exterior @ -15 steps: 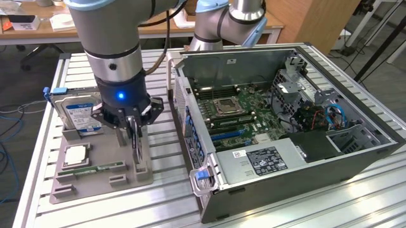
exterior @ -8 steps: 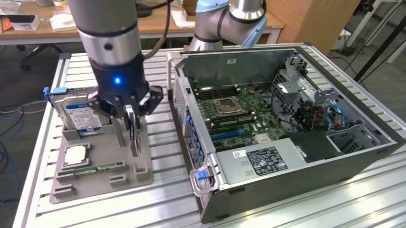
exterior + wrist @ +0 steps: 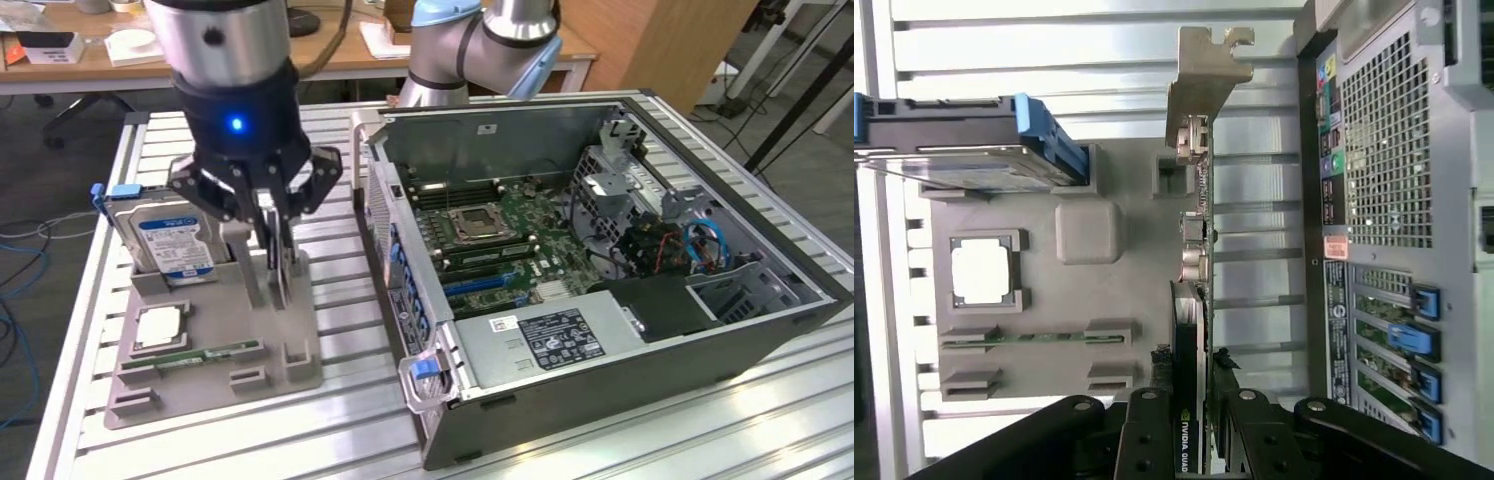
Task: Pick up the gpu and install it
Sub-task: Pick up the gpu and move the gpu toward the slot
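— While the hard drive (image 3: 167, 240) sits at the exterior view's left of the grey holder (image 3: 200, 350), where's the gpu (image 3: 284, 278)?
— On edge at the holder's other side, pinched btwn the fingers of the tool (image 3: 274, 262).
— Long axis?
— Approx. parallel to the PC case (image 3: 601, 330) wall, bracket (image 3: 1204, 80) at the end away from the tool. Case stands just beside, toward the exterior view's right, on the counter (image 3: 360, 410); blue slots (image 3: 470, 285) inside.

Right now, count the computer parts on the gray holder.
4: hard drive upright at the far end, CPU next, memory stick nearest, gpu on edge in the gripper.
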Robot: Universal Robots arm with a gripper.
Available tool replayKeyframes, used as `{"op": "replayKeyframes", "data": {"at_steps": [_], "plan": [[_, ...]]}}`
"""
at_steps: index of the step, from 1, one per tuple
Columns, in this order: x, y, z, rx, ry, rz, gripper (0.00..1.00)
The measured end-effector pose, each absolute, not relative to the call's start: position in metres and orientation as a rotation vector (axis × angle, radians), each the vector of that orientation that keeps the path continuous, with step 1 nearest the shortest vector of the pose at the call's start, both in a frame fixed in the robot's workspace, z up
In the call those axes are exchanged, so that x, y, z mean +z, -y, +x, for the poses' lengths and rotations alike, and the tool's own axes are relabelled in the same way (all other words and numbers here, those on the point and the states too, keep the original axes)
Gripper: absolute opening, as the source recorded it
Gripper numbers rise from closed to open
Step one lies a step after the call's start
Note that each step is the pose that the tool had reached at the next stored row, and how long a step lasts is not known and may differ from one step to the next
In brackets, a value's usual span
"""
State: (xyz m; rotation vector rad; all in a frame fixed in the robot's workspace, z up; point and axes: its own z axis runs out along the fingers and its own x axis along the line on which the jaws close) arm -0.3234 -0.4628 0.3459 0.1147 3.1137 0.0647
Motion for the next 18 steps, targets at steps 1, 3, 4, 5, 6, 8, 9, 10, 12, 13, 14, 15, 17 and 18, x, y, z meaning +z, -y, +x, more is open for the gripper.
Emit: {"op": "replayKeyframes", "data": {"at_steps": [1, 3, 4, 5, 6, 8, 9, 10, 12, 13, 14, 15, 17, 18], "plan": [[0.350, 0.463, -0.323, 0.065, -3.114, 0.115, 0.26], [0.359, 0.463, -0.323, 0.065, -3.114, 0.115, 0.26], [0.364, 0.463, -0.323, 0.065, -3.114, 0.115, 0.26], [0.369, 0.463, -0.323, 0.065, -3.114, 0.115, 0.26], [0.373, 0.463, -0.323, 0.065, -3.114, 0.115, 0.26], [0.382, 0.463, -0.323, 0.065, -3.114, 0.115, 0.26], [0.387, 0.463, -0.323, 0.065, -3.114, 0.115, 0.26], [0.391, 0.463, -0.323, 0.065, -3.114, 0.115, 0.26], [0.400, 0.463, -0.323, 0.065, -3.114, 0.115, 0.26], [0.405, 0.463, -0.323, 0.065, -3.114, 0.115, 0.26], [0.410, 0.463, -0.323, 0.065, -3.114, 0.115, 0.26], [0.414, 0.463, -0.323, 0.065, -3.114, 0.115, 0.26], [0.423, 0.463, -0.323, 0.065, -3.114, 0.115, 0.26], [0.427, 0.463, -0.323, 0.065, -3.114, 0.115, 0.26]]}}
